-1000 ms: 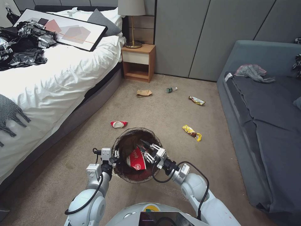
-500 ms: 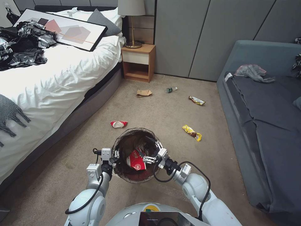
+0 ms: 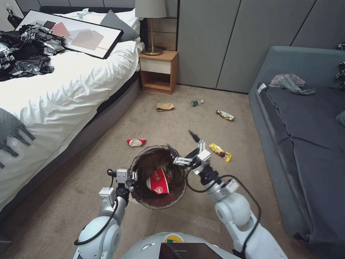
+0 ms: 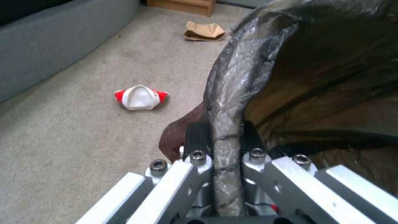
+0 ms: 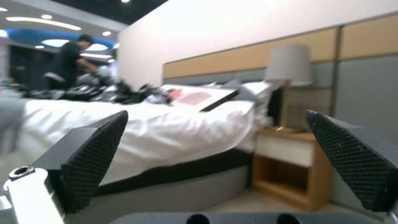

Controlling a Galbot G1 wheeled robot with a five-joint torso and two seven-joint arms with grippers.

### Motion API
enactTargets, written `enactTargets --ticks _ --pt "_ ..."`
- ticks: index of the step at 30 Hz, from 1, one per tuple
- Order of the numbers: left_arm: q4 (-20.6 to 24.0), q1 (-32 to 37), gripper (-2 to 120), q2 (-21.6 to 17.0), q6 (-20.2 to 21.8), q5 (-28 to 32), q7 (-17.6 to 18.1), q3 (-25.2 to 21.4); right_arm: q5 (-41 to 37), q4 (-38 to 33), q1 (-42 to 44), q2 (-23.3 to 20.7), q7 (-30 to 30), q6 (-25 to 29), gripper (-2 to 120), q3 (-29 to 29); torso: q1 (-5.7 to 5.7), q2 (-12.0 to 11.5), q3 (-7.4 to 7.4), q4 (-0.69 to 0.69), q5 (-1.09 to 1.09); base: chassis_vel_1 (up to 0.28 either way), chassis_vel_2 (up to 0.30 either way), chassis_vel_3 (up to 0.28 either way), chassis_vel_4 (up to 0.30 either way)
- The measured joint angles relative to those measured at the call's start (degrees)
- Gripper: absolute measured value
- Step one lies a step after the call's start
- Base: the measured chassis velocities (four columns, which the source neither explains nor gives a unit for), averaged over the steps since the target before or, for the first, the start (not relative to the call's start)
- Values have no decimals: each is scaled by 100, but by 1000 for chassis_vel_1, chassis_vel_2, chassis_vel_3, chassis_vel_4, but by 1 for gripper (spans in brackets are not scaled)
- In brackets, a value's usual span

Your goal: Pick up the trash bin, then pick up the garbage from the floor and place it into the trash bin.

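At lower centre of the head view, our left tool (image 3: 133, 177) clamped the bin (image 3: 158, 177) rim, a cup (image 3: 158, 181) inside; our right tool (image 3: 182, 146) hung wide and empty above its right edge.

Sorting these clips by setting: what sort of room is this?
Most likely a bedroom or hotel room: a bed with white bedding, a wooden nightstand with a lamp, and a grey sofa on carpet.

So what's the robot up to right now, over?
Left gripper clamped on trash bin rim. Right gripper open, empty, beside the bin. One paper cup binned; second cup on floor.
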State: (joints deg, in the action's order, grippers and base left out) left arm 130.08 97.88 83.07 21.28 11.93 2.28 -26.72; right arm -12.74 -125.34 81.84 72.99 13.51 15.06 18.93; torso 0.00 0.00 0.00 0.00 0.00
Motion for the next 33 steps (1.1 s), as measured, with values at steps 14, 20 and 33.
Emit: enactTargets --ticks 14,20,33 --pt "-76 -32 2 -16 -151 68 -34 -93 791 118 793 548 -1178 271 100 1264 0 0 0 -1 1 0 0 0 0" --pt "-77 -41 2 -30 -151 85 -21 -112 958 846 991 890 -1715 546 99 1502 0 0 0 0 1 0 0 0 0" --pt "-123 -55 2 -22 -151 68 -4 -109 773 1655 1071 1088 -1588 1063 97 1597 0 0 0 0 0 0 0 0 0"
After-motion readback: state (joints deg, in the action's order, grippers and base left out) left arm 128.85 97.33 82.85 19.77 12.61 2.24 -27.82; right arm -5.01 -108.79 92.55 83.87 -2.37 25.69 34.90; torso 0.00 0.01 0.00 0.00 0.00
